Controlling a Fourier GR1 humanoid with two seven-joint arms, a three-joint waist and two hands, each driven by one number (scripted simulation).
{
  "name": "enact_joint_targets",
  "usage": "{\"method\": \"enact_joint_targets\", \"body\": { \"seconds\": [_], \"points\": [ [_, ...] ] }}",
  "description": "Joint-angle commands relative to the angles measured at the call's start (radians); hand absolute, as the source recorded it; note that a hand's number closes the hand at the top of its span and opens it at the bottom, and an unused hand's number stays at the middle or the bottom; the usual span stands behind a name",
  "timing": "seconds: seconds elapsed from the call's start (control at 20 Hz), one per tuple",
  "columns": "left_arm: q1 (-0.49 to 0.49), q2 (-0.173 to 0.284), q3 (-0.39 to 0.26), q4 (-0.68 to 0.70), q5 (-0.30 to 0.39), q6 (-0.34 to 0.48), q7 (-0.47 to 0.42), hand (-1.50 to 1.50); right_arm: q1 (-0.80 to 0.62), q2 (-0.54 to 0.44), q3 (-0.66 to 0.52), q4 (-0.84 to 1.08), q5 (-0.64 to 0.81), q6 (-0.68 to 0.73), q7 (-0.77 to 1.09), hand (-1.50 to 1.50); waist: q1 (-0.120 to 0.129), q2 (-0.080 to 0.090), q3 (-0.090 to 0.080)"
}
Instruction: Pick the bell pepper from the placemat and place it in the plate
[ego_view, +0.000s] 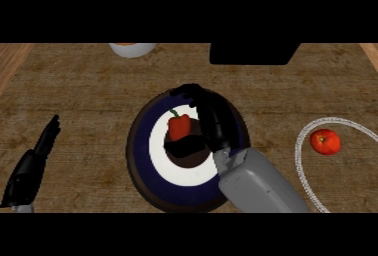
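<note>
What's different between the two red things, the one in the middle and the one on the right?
The bell pepper is elongated with a green stem on top; the tomato is round. The pepper lies on the dark round placemat beside the right hand; the tomato sits on the pale-rimmed plate, away from both hands. Both are red.

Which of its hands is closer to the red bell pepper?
The right hand: it reaches over the round mat, fingers just beside the bell pepper. The left hand rests far off near the left edge.

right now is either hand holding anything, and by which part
Nothing is held. The right hand hovers beside the bell pepper, fingers relaxed; the left hand rests open at the left edge.
</note>
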Motion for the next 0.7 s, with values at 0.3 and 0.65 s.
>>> {"method": "enact_joint_targets", "body": {
  "seconds": [0.3, 0.65],
  "points": [
    [0.024, -0.018, -0.013, -0.007, -0.028, 0.011, -0.02, 0.0, 0.032, 0.003, -0.125, 0.027, -0.16, -0.31, -0.217, -1.5, -0.002, 0.002, 0.001],
    [-0.005, 0.002, 0.027, -0.013, 0.009, -0.012, 0.009, 0.0, 0.189, -0.051, -0.317, -0.187, -0.357, -0.261, -0.296, -1.5, -0.016, 0.0, 0.002]
  ]
}}
